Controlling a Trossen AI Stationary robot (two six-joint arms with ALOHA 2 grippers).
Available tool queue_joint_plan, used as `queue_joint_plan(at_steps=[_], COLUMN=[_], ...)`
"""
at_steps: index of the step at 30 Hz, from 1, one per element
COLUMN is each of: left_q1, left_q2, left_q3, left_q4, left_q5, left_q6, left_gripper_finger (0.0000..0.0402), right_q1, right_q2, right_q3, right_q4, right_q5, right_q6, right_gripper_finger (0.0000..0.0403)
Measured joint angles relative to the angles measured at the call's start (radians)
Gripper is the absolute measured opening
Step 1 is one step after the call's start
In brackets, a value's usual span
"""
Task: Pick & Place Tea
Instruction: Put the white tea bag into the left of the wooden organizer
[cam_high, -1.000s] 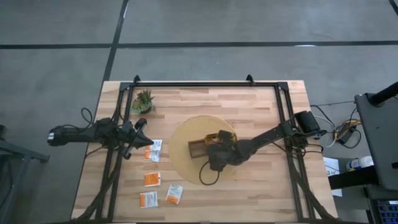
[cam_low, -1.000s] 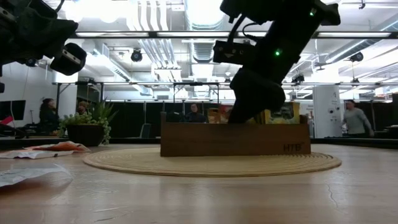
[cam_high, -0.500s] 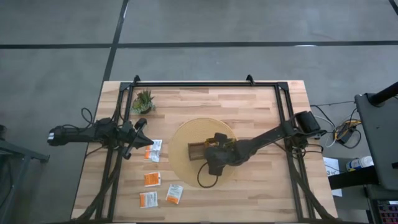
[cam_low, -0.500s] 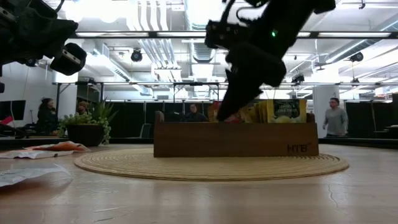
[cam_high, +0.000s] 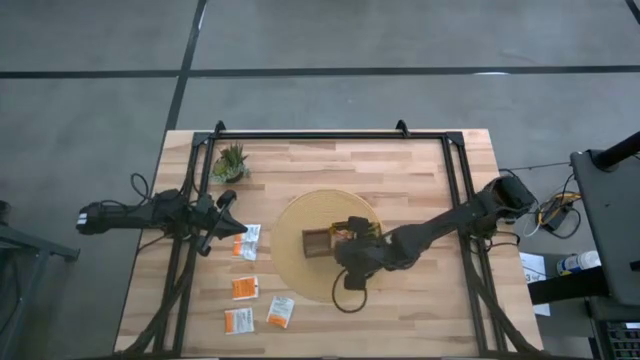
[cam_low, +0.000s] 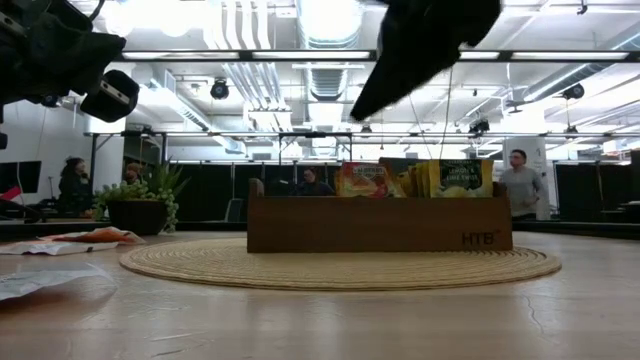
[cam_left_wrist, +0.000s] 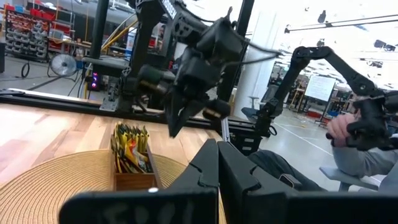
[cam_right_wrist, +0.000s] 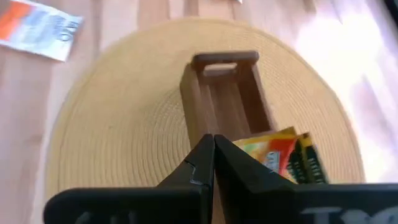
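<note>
My right pincer (cam_high: 352, 262) hangs pinched tight, empty, over tray (cam_high: 318, 243) w/ upright sachets (cam_low: 420, 178); left pincer (cam_high: 226, 200) closed too. Loose tea (cam_high: 245, 288) lies flat, left of mat (cam_high: 290, 262): light, limp, slippery — probably best nipped by an edge.

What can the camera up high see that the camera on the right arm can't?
Only the high view shows the small potted plant, the left gripper waiting by the table's left edge, and four loose tea sachets on bare wood. Only the right wrist view shows the tray's empty compartments close up and the right gripper with jaws shut. Both show the round woven mat, the wooden tray and sachets standing in it.
</note>
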Motion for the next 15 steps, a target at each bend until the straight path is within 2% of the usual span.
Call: queue_joint_plan(at_steps=[7, 9, 12, 15], left_q1=[0.000, 0.000, 0.000, 0.000], left_q2=[0.000, 0.000, 0.000, 0.000], left_q3=[0.000, 0.000, 0.000, 0.000], left_q4=[-0.003, -0.002, -0.002, -0.002], left_q5=[0.000, 0.000, 0.000, 0.000], left_q6=[0.000, 0.000, 0.000, 0.000], left_gripper_finger=[0.0000, 0.0000, 0.0000, 0.0000], right_q1=[0.011, 0.010, 0.010, 0.011], right_q2=[-0.084, -0.098, -0.102, -0.102], right_q3=[0.001, 0.001, 0.001, -0.002], right_q4=[-0.028, -0.020, -0.028, -0.067], right_q5=[0.001, 0.001, 0.001, 0.001], right_q6=[-0.239, -0.225, -0.111, -0.100], right_gripper_finger=[0.0009, 0.0009, 0.0009, 0.0009])
